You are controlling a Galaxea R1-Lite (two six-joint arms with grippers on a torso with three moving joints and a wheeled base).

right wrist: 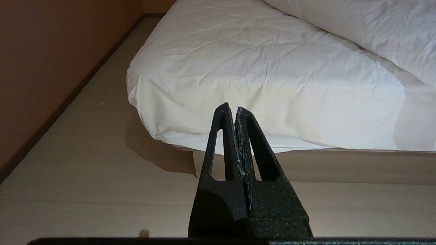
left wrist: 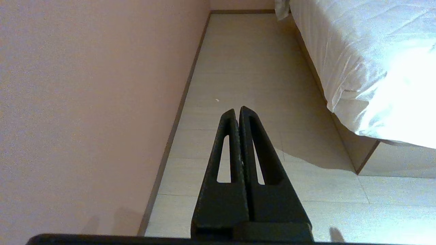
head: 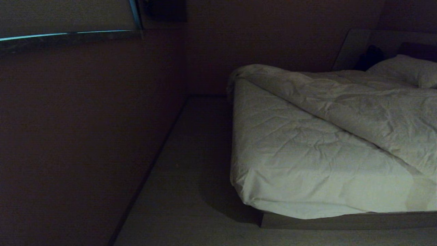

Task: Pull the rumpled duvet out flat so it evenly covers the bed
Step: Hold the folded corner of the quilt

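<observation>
**Duvet folded back across the bed, both grippers closed and clear of it**

The room is dim in the head view. A plain wall (head: 85, 130) fills the side from 7 to 11 o'clock, meeting a pale floor (head: 191, 177) along a dark skirting line that runs up toward 12 o'clock. A strip of floor separates the wall from the bed (head: 341, 220), whose low pale base frame shows at about 4 o'clock under the hanging white bedding. The near corner of the bed is covered by flat, creased white cloth that drapes over the edge.

The duvet (head: 358, 106) lies at about 3 o'clock as a thick, puffy fold running diagonally from the bed's far corner near 1 o'clock down toward the right edge, leaving the near corner outside its bulk. A pillow (head: 406, 70) sits at about 2 o'clock beside the headboard (head: 362, 44).

The left gripper (left wrist: 237, 110) hangs above the floor strip between wall and bed, its jaws pressed together, touching nothing. The right gripper (right wrist: 231, 108) points at the near corner of the bed, jaws likewise pressed together on nothing, apart from the cloth.
</observation>
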